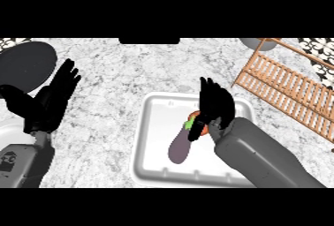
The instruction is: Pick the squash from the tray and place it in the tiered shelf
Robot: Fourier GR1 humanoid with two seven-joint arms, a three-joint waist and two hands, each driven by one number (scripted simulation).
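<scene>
Orange squash [195,125] lay in the white rectangular tray [151,132], mostly hidden under the right hand [215,106].
Black fingers hung over it, thumb down beside it; whether they clasped it could not be told. The left hand [57,95] rested open at the left edge, fingers up. The slatted wooden tiered shelf [290,92] stood well apart, upper right.

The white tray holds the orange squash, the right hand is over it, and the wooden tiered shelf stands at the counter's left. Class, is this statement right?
One detail is wrong: the head view shows the wooden tiered shelf at the counter's right, not its left. The rest holds: the white tray holds the orange squash, and the right hand is over it.
</scene>
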